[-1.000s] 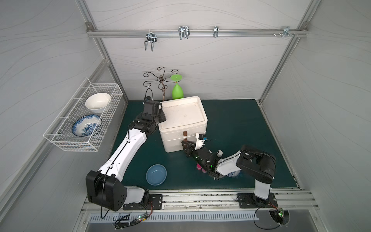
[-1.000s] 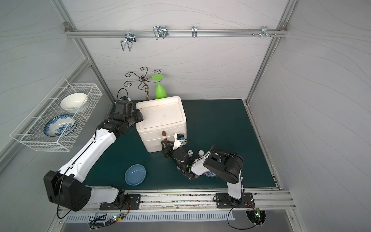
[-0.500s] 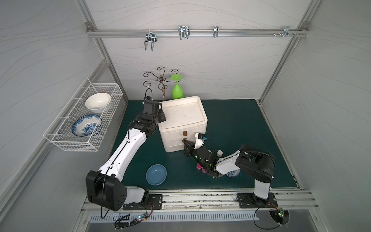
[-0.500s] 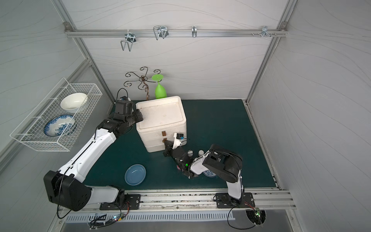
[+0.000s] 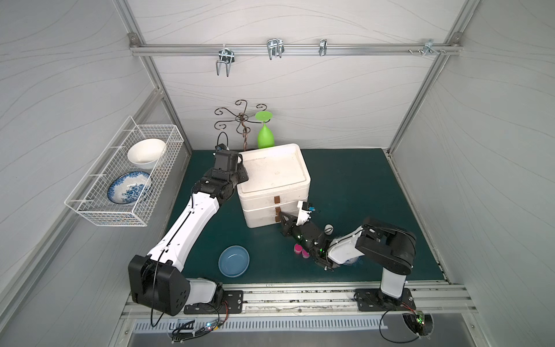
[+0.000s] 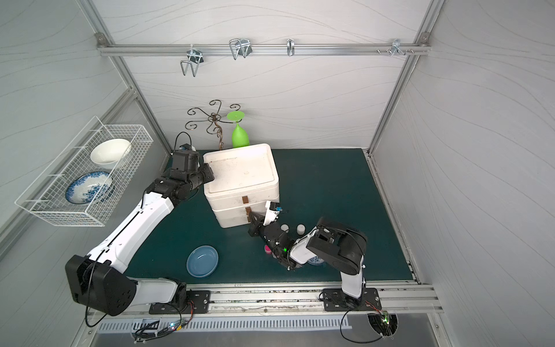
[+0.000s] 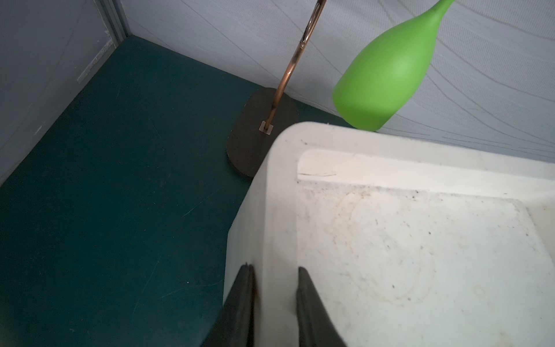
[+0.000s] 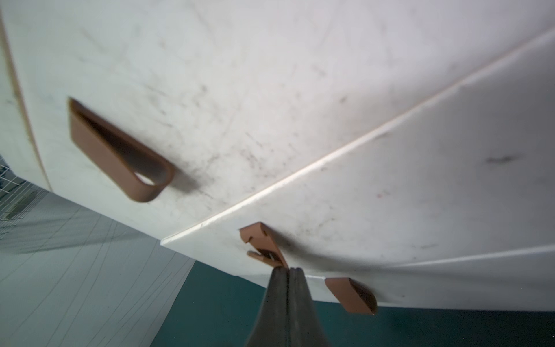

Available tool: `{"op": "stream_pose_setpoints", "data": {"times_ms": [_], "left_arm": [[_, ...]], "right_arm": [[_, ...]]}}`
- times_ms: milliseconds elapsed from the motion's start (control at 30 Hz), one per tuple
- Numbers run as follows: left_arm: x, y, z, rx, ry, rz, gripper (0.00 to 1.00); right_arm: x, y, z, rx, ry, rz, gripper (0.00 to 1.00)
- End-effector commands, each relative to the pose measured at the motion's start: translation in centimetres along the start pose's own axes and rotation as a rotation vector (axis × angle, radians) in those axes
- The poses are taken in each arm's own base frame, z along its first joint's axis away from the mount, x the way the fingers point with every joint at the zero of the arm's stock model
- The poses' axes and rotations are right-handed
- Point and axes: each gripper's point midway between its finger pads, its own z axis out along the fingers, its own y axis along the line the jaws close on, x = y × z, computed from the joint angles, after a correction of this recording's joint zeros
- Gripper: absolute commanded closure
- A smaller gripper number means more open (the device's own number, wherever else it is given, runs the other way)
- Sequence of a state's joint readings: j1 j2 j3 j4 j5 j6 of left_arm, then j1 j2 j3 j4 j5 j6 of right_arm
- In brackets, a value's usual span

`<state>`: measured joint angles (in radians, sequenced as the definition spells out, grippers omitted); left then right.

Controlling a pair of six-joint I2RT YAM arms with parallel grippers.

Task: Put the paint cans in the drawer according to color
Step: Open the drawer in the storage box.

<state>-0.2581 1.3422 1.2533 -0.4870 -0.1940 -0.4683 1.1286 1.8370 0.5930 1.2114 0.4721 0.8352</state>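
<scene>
The white three-drawer chest stands at the back left of the green mat, all drawers pushed in. My right gripper is shut, pinching the brown strap handle of the middle drawer. My left gripper is shut on the chest's raised top rim midway along its left side, one finger outside, one inside. Two magenta-pink paint cans sit beside my right arm. Two white paint cans stand behind it. No orange paint cans are visible.
A blue bowl lies on the mat near the front. A wire basket on the left wall holds two bowls. A green goblet hangs upside down on a metal stand behind the chest. A small patterned dish lies under my right arm.
My right gripper has closed from partly open onto the middle drawer's handle. The left arm and the chest have not moved.
</scene>
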Motion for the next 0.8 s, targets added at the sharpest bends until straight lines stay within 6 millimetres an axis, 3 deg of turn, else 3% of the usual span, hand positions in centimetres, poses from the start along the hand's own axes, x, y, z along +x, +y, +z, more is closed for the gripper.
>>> {"op": "stream_pose_setpoints", "data": {"times_ms": [0, 233, 567, 767], "left_arm": [[1.9, -4.2, -0.6, 0.197, 0.096, -0.105, 0.95], [1.9, -4.1, -0.5, 0.191, 0.097, -0.105, 0.95], [1.9, -4.0, -0.5, 0.187, 0.092, -0.107, 0.95], [2.0, -4.0, -0.2, 0.188, 0.097, -0.111, 0.95]], "right_arm": [[2.5, -3.5, -1.9, 0.102, 0.085, -0.015, 1.0], [3.9, -3.3, -4.1, 0.09, 0.144, 0.001, 1.0], [4.6, 0.8, -6.9, 0.033, 0.178, -0.068, 1.0], [4.7, 1.3, -7.8, 0.04, 0.196, -0.087, 1.0]]}}
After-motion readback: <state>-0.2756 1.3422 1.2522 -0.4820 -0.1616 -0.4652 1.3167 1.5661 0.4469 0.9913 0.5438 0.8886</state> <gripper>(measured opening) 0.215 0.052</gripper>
